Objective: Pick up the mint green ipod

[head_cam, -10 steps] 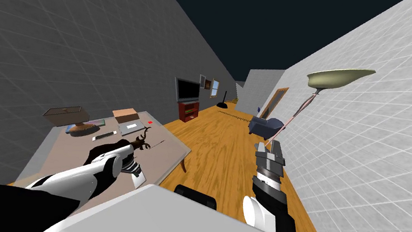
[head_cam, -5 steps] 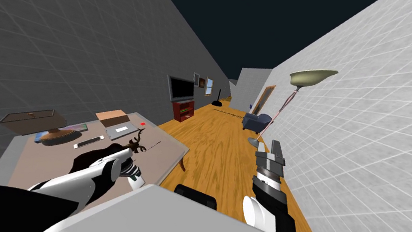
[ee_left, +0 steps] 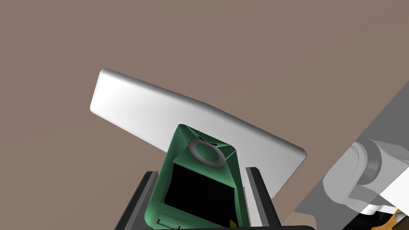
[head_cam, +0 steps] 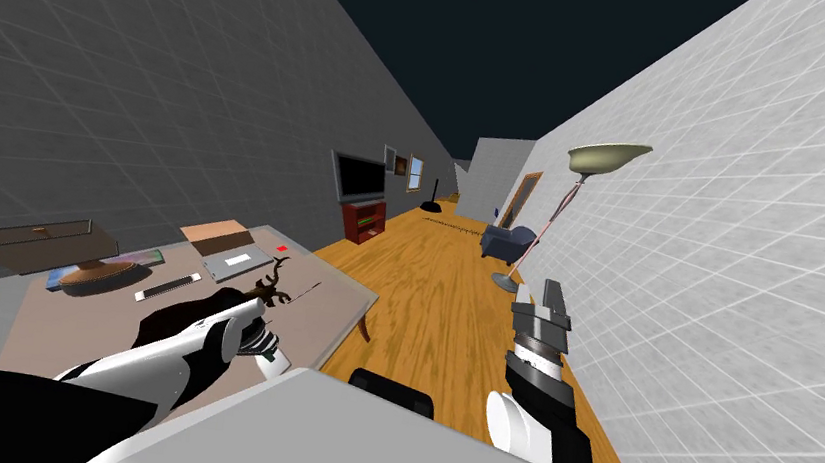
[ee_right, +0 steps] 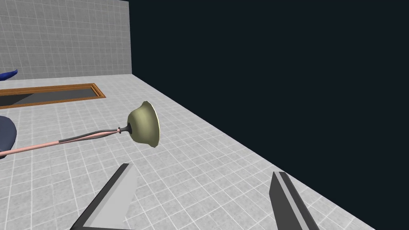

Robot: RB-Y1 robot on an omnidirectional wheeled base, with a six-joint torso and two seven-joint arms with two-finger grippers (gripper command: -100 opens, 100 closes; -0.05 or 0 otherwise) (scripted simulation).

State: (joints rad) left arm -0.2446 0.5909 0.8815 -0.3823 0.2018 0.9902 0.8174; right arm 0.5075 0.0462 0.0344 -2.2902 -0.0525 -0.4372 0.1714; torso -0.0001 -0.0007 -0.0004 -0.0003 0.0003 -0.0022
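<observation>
Here, the left end effector [ee_left: 201,177] grips the sides of the green ipod [ee_left: 191,199] between its 2 fingers [ee_left: 255,191], over a white slab [ee_left: 159,115] on the brown tabletop [ee_left: 239,48]. The grasp looks made; next comes a straight lift. The right end effector [ee_right: 201,169] hangs wide open.

The left arm [head_cam: 165,362] reaches low and forward on the near left. The left pincer [ee_left: 201,171] squeezes the sides of a green ipod [ee_left: 197,187] between its two fingers. The right arm [head_cam: 543,403] points forward on the right, its right pincer [ee_right: 202,169] spread wide.
</observation>
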